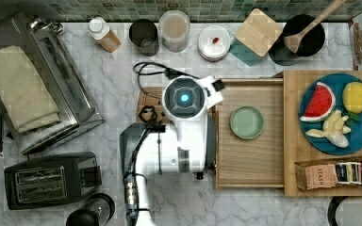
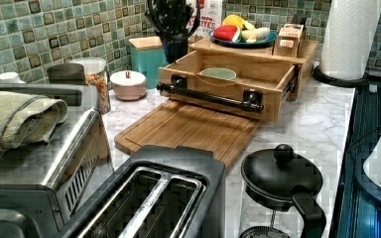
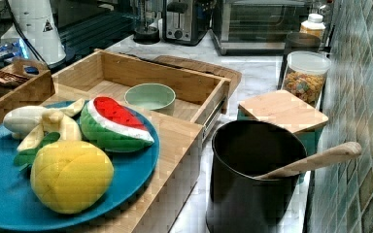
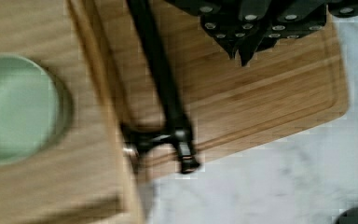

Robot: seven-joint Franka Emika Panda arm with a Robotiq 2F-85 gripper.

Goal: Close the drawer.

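Note:
The drawer (image 1: 250, 162) stands pulled well out of the wooden box (image 1: 294, 141), toward the top view's left. Its raised light-wood walls (image 3: 126, 70) enclose a pale green bowl (image 1: 247, 122) (image 3: 150, 97). A black bar handle (image 2: 208, 96) (image 4: 161, 79) runs across the drawer front (image 2: 218, 87). My white arm (image 1: 184, 101) hangs over that handle end. In the wrist view my gripper (image 4: 247, 42) is dark, above the cutting board (image 4: 270, 93) and apart from the handle.
The grooved cutting board (image 2: 188, 129) lies on the marble in front of the drawer. On the box top sit a blue plate of toy fruit (image 1: 339, 113) and a tea box (image 1: 330, 174). Toaster (image 1: 52, 179), toaster oven (image 1: 42, 89), French press (image 2: 283, 178), jars and a black pot (image 3: 252, 170) surround.

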